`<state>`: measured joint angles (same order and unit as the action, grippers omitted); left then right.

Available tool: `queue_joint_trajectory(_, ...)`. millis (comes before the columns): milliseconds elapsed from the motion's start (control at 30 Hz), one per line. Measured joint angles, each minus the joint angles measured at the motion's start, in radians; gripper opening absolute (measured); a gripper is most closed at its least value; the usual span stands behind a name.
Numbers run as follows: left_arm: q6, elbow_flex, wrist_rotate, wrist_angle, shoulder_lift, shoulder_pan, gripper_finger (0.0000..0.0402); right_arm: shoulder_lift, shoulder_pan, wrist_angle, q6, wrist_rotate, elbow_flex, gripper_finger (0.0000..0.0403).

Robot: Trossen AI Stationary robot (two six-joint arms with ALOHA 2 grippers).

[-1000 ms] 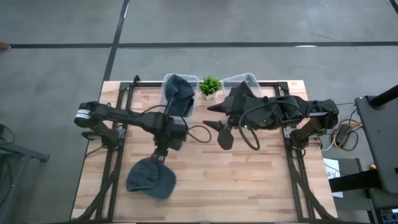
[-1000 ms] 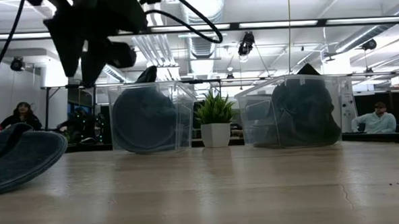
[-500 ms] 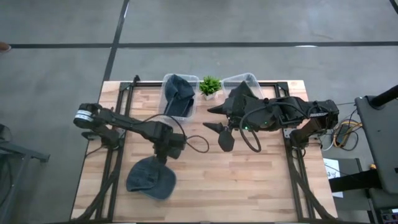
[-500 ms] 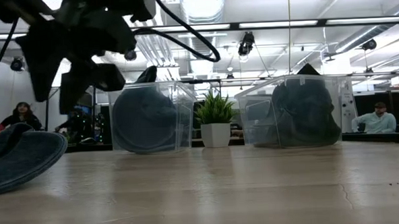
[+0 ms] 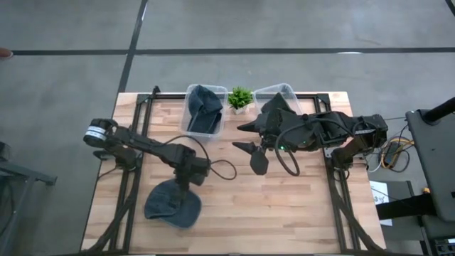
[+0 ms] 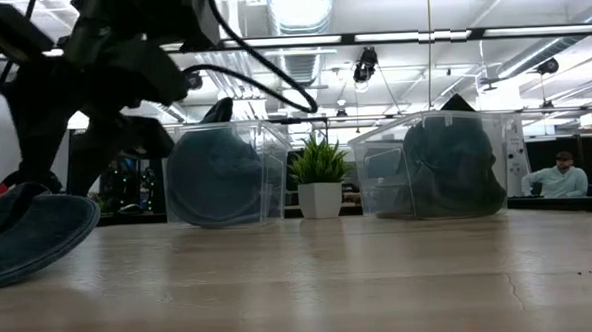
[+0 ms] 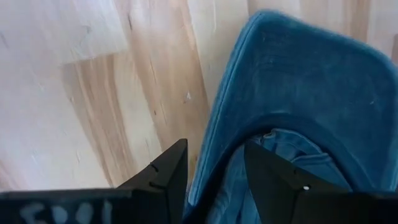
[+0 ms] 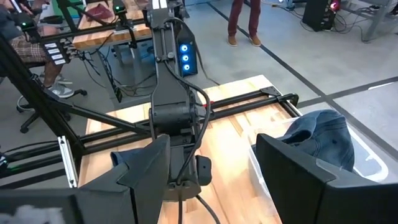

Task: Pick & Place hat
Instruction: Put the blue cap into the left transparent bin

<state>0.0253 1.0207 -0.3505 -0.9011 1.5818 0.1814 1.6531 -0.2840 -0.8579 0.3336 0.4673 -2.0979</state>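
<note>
Jaws parted, left gripper [image 7: 211, 180] straddles the brim edge of the blue hat [image 7: 298, 112] lying on the table (brim ahead); right gripper [image 5: 250, 148], also spread, waits well apart.

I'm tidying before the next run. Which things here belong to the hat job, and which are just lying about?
Job: blue hat, left hand straddling its edge, left bin, right bin.
Lying about: potted plant, idle right hand.
</note>
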Motion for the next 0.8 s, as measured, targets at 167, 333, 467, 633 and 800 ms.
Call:
queue_joint_trajectory(167, -0.009, -0.054, -0.001, 0.044, 0.0, 0.011, 0.0149, 0.0, 0.0, 0.0, 0.004, 0.0, 0.0, 0.0233)
queue_joint_trajectory(333, -0.026, -0.09, -0.001, 0.069, 0.0, 0.017, 0.0149, 0.0, 0.0, 0.001, 0.007, 0.0, 0.0, 0.0233)
queue_joint_trajectory(467, -0.032, -0.092, -0.003, 0.105, 0.0, 0.02, 0.0149, 0.0, 0.0, 0.001, 0.007, 0.0, 0.0, 0.0233)
queue_joint_trajectory(633, -0.068, -0.091, -0.029, 0.175, 0.0, 0.02, 0.0143, 0.0, 0.0, 0.001, 0.007, 0.0, 0.0, 0.0233)
queue_joint_trajectory(800, -0.087, -0.091, -0.032, 0.193, 0.0, 0.02, 0.0094, 0.0, 0.0, 0.001, 0.007, 0.0, 0.0, 0.0233)
